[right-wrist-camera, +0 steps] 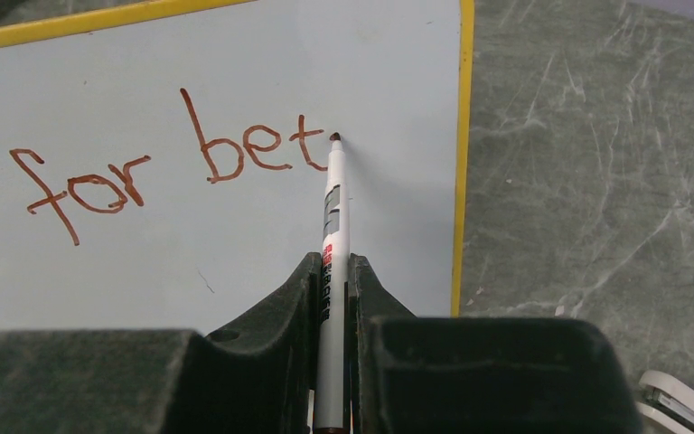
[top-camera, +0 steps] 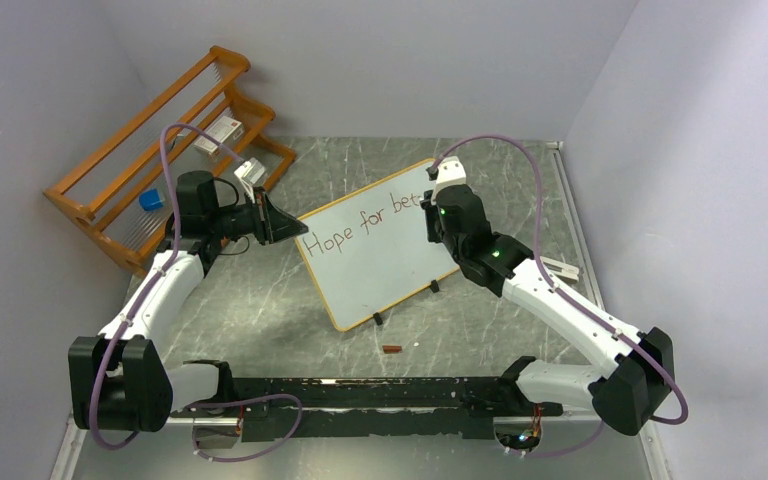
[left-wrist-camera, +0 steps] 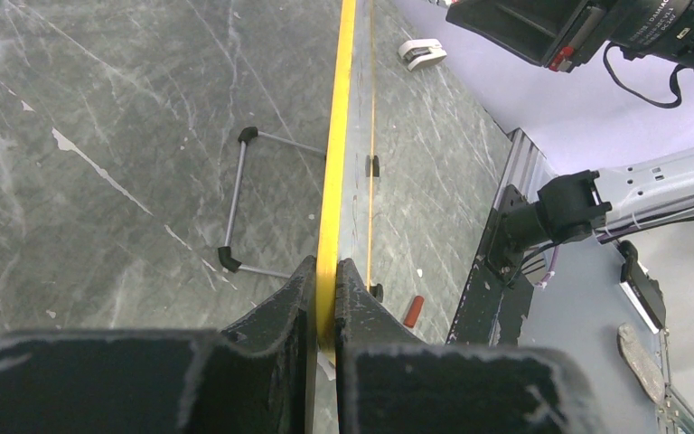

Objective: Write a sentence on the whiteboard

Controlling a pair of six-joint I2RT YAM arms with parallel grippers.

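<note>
- Left tool (left-wrist-camera: 325, 273): clamped shut on the left rim of the whiteboard (top-camera: 385, 275).
- Right tool (right-wrist-camera: 332, 271): closed on marker (right-wrist-camera: 334, 203); tip touches board just right of sentence (top-camera: 365, 222), reading "Hope for bet".

You're working in a robotics lab cell, not a home or an office; plain pale walls (top-camera: 410, 60) box in a grey marble-patterned tabletop (top-camera: 260, 310) edged with a metal rail (top-camera: 574, 200); a left arm (top-camera: 150, 300) and a right arm (top-camera: 570, 310) are bolted to a black mounting bar (top-camera: 380, 385) at its near edge; purple cables (top-camera: 520, 145) loop along both; your left wrist view shows a black bracket (left-wrist-camera: 551, 212) on aluminium framing (left-wrist-camera: 660, 181).
</note>
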